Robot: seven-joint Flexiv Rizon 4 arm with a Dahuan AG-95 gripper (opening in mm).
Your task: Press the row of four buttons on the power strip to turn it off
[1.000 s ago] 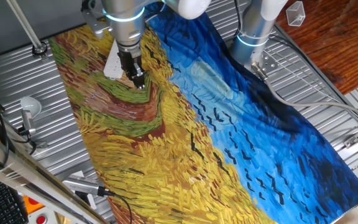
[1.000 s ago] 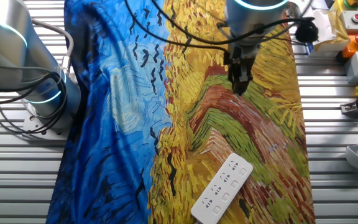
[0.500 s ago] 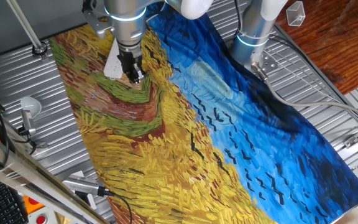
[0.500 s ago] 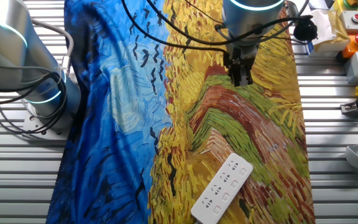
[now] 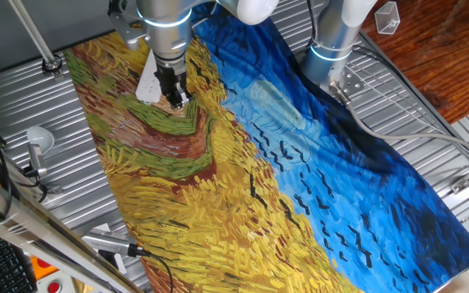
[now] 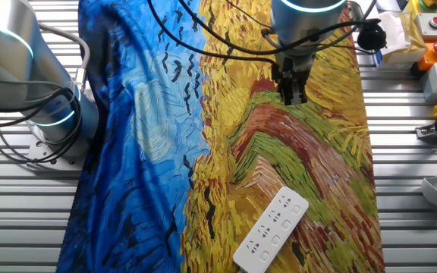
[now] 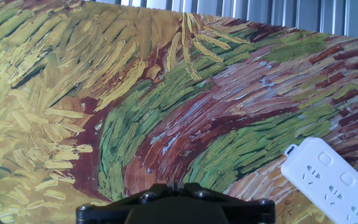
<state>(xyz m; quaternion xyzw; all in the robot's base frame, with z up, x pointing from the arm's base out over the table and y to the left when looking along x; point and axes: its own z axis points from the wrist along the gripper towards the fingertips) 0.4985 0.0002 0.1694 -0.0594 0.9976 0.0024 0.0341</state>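
Strip (image 6: 271, 229) lies flat on the painted cloth (image 6: 165, 152) over our table (image 6: 408, 189), well apart from our end effector (image 6: 292, 97), down-right in the hand view. Buttons (image 6: 277, 220) run along its top. We cannot tell the fingers' gap.

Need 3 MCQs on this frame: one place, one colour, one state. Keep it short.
1. Where is the power strip relative to the tool?
A. Under it
B. Apart from it, further along the cloth
C. Off the table

2. What colour is the power strip?
A. White
B. Black
C. Orange

3. Is the tool touching the power strip?
A. Yes, pressing
B. Yes, gripping
C. No

Answers: 1 B, cloth shows between them. 2 A, white in both the other fixed view and hand view. 3 C, clear gap in the other fixed view.
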